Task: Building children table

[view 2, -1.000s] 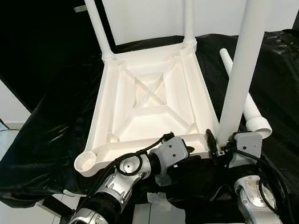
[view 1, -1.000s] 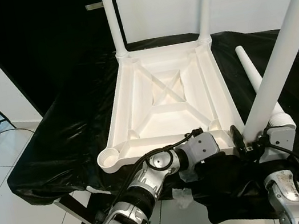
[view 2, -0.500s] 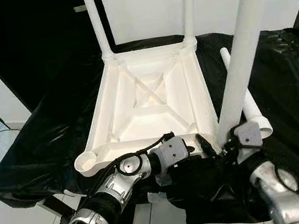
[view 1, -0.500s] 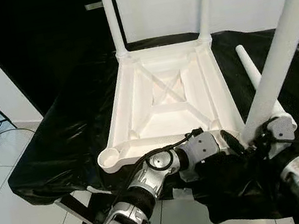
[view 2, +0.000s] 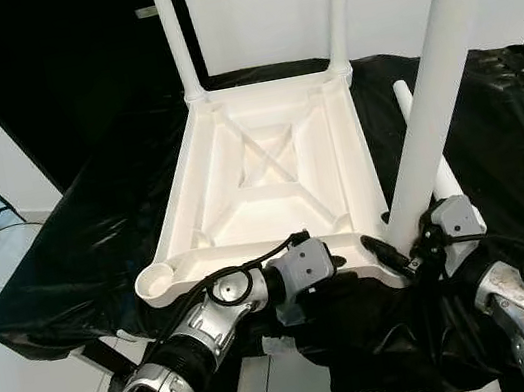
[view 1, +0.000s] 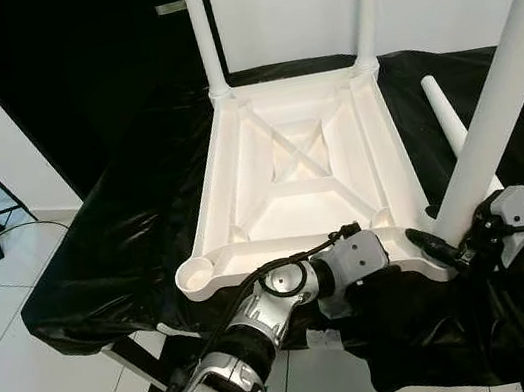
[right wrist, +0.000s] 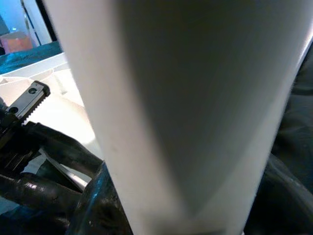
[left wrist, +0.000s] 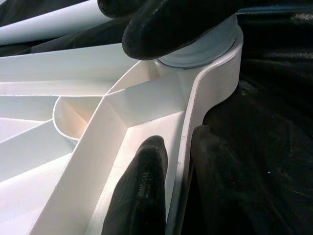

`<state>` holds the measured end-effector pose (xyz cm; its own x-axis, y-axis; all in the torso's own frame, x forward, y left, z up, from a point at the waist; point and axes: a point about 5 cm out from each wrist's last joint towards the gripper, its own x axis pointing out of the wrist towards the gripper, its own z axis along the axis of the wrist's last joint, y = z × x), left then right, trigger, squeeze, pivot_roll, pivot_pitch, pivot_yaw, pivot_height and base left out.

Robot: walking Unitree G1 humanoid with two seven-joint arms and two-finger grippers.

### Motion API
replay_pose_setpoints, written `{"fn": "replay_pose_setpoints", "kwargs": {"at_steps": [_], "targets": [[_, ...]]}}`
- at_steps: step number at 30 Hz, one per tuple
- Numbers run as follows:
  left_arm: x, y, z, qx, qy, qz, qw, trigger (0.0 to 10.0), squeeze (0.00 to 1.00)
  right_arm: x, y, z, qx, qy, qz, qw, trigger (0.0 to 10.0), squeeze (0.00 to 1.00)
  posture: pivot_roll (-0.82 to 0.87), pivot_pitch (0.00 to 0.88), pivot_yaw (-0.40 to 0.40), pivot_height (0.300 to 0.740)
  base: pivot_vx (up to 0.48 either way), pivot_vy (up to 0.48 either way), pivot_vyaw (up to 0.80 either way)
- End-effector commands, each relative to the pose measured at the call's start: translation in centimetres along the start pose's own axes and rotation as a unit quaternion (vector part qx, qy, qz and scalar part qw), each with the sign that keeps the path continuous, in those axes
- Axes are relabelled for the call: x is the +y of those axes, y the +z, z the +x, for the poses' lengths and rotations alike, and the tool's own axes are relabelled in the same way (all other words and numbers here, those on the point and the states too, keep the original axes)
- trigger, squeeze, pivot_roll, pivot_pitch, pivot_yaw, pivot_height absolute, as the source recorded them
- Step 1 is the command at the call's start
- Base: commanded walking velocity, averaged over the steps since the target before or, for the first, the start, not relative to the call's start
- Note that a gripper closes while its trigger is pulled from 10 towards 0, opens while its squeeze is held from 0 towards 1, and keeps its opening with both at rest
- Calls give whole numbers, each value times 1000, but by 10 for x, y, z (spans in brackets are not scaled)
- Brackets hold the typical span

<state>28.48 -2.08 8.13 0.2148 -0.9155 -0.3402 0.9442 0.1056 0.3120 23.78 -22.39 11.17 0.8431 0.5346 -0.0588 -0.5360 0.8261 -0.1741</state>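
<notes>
At the near corner, left pincer [left wrist: 171,191] clamps the tabletop [view 1: 297,164] rim; right pincer [view 1: 443,245] grips a leg [view 1: 500,103].

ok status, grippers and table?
Left gripper pinching tabletop near rim. Right gripper shut on third leg, base at near-right socket. Two far legs in. Spare leg loose on black cover; near-left socket empty.

A: Head pair look forward and down; both share the upturned white plastic table top [view 1: 299,174].
B: Left wrist sits close on its rim between the jaws; right wrist, closer, faces the white tubular leg [right wrist: 195,98].
</notes>
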Motion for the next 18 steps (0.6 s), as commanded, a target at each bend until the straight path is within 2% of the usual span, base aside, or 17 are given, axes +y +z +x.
{"fn": "replay_pose_setpoints", "kwargs": {"at_steps": [1,2,3,4,5,6,7,8,9,10,12,13,18], "targets": [[-19,-39,-8,83,-27,-45,995,10000,0,24,-18,5,28,13,27,999,0,0,126,0,30,740,0,0,0],[-19,-39,-8,83,-27,-45,995,10000,0,26,-19,8,22,-16,35,999,0,0,126,0,30,740,0,0,0],[-19,-39,-8,83,-26,-45,995,10000,0,28,-20,12,11,-77,35,996,0,0,129,0,28,740,0,0,0],[-19,-39,-8,83,-26,-45,995,10000,0,28,-20,12,11,-77,35,996,0,0,129,0,28,740,0,0,0],[-19,-39,-8,83,-26,-45,995,10000,0,30,-22,13,4,-134,39,990,0,0,134,0,26,740,0,0,0],[-19,-39,-8,83,-25,-45,995,10000,0,29,-20,11,-13,-208,38,977,0,0,142,0,24,740,0,0,0],[-19,-39,-8,83,-25,-45,995,10000,0,29,-20,11,-13,-208,38,977,0,0,142,0,24,740,0,0,0],[-19,-39,-8,83,-25,-46,995,10000,0,30,-20,8,-20,-261,42,964,0,0,142,0,24,740,0,0,0],[-19,-39,-8,83,-25,-47,995,10000,0,33,-20,6,-23,-286,48,957,0,0,143,0,26,740,0,0,0],[-20,-41,-9,86,-26,-47,995,10000,0,39,-21,6,-23,-298,48,953,0,0,143,0,27,740,0,0,0],[-21,-42,-9,87,-26,-48,995,10000,0,40,-21,6,-23,-297,47,953,0,0,143,0,27,740,0,0,0],[-22,-42,-10,87,-27,-48,995,10000,0,39,-20,6,-26,-310,49,949,0,0,144,0,29,740,0,0,0],[-22,-42,-10,87,-28,-48,995,10000,0,37,-20,6,-28,-320,55,945,0,0,142,0,32,740,0,0,0]]}}
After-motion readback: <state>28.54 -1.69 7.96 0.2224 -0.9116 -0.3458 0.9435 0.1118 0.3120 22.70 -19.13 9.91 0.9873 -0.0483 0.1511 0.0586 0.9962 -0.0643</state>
